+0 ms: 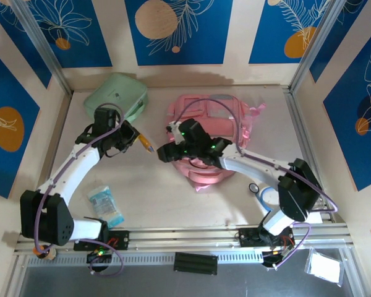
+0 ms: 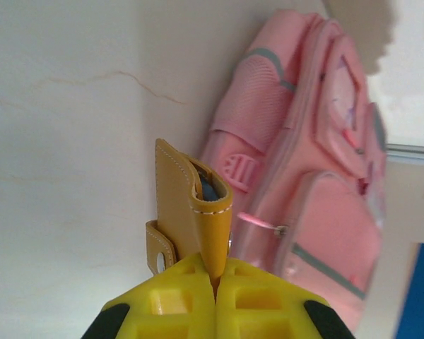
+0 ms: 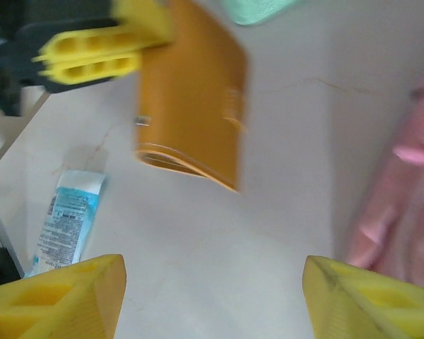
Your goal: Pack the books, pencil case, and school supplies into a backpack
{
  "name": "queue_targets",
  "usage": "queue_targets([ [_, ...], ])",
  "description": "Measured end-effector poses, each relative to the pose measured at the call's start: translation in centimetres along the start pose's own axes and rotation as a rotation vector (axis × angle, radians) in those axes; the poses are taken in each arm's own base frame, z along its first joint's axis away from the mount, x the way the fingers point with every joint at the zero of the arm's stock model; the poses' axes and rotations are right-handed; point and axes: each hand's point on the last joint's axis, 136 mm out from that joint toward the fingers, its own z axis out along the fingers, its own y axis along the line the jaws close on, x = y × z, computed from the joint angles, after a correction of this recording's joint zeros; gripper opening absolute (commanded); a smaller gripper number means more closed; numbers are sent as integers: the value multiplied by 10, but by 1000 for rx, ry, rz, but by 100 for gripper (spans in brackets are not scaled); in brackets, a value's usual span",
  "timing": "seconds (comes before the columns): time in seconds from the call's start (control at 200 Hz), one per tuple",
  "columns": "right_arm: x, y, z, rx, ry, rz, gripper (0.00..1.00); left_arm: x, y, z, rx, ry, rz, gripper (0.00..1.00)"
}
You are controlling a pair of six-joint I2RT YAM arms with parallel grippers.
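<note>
Left wrist view: the left hand (image 2: 215, 282) is pinched tight on one end of the pencil case (image 2: 191, 212). The case sticks straight out from the fingers, above the desk (image 2: 71, 141). The pink backpack (image 2: 318, 176) lies just past it. The right hand (image 1: 163, 152) hangs between them, fingers apart. A green case (image 1: 114, 93) sits behind.

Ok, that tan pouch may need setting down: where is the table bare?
Widest bare patch: the front middle of the table, between the blue-white packet and the backpack. A narrower strip lies right of the backpack. Crowded: between the mint-green case and the backpack, where the left pincer holds the pencil case.
</note>
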Motion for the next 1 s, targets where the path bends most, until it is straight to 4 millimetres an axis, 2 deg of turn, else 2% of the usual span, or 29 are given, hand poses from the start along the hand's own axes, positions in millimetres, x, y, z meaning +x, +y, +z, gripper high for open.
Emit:
queue_targets([
  [0.07, -8, 12, 11, -27, -28, -82, 67, 1, -10, 1, 43, 8, -40, 5],
  [0.15, -16, 18, 19, -37, -52, -150, 67, 2, -19, 1, 85, 19, -75, 5],
  [0.475, -22, 3, 49, 38, -44, -282, 62, -8, -34, 3, 161, -12, -122, 6],
  [0.725, -30, -12, 47, 125, -81, -273, 64, -12, -32, 5, 155, -28, -129, 6],
  [0.895, -35, -33, 27, 139, -143, -211, 73, -2, -21, 7, 108, 6, -139, 5],
  [0.995, -40, -32, 21, 95, -154, -197, 75, -1, -21, 7, 108, 11, -141, 5],
])
